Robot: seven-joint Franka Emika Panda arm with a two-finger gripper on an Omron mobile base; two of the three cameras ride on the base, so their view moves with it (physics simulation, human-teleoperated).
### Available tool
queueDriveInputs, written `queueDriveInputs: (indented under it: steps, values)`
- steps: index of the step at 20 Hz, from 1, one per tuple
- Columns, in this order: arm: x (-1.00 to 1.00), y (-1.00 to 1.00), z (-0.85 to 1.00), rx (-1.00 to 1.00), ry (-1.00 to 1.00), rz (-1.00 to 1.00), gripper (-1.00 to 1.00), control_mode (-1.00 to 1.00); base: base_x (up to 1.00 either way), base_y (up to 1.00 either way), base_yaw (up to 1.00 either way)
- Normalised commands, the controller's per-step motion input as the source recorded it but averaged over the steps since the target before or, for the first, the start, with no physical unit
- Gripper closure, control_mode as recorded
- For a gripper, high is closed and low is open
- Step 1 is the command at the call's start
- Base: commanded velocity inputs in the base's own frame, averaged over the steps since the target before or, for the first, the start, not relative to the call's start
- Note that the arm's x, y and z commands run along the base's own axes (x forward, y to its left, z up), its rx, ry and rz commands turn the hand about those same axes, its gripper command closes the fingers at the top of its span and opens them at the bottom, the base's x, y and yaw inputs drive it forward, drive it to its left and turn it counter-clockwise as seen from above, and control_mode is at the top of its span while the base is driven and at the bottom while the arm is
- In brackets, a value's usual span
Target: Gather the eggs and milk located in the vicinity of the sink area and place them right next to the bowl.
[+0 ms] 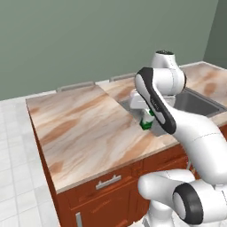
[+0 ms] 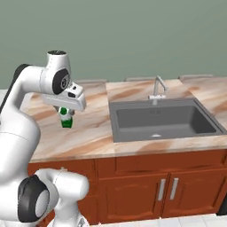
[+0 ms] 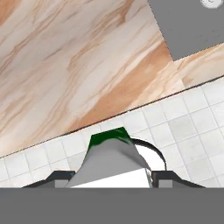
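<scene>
My gripper (image 2: pixel 66 115) is shut on the milk (image 2: pixel 66 119), a small white carton with green on it. It hangs above the marble counter (image 2: pixel 88 133), just left of the sink (image 2: pixel 177 119). From the left base view the milk (image 1: pixel 146 123) peeks out below the hand, beside the forearm, near the sink's (image 1: pixel 197 104) left rim. In the hand view the milk (image 3: pixel 113 157) sits between the two fingertips (image 3: pixel 164 177), with the counter edge and the floor beyond it. The eggs and the bowl are out of view.
A slim silver tap (image 2: pixel 158 87) stands behind the sink. A wide stretch of marble counter (image 1: pixel 80 128) runs to the left. Brown cabinet doors (image 2: pixel 150 190) are below it. White floor tiles (image 3: pixel 188 127) lie past the counter's front edge.
</scene>
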Motion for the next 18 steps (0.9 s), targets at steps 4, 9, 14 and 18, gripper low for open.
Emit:
queueDriveInputs:
  steps: [4,9,14,18]
  values:
    - [0.00,0.00,0.00,0.00,0.00,0.00,1.00,1.00,-0.38,-0.88,-0.17]
    - [0.00,0.00,0.00,0.00,0.00,0.00,1.00,1.00,0.60,-0.97,-0.01]
    - [0.00,0.00,0.00,0.00,0.00,0.00,1.00,1.00,0.48,-1.00,0.11]
    - [0.00,0.00,0.00,0.00,0.00,0.00,1.00,1.00,0.25,-1.00,0.20]
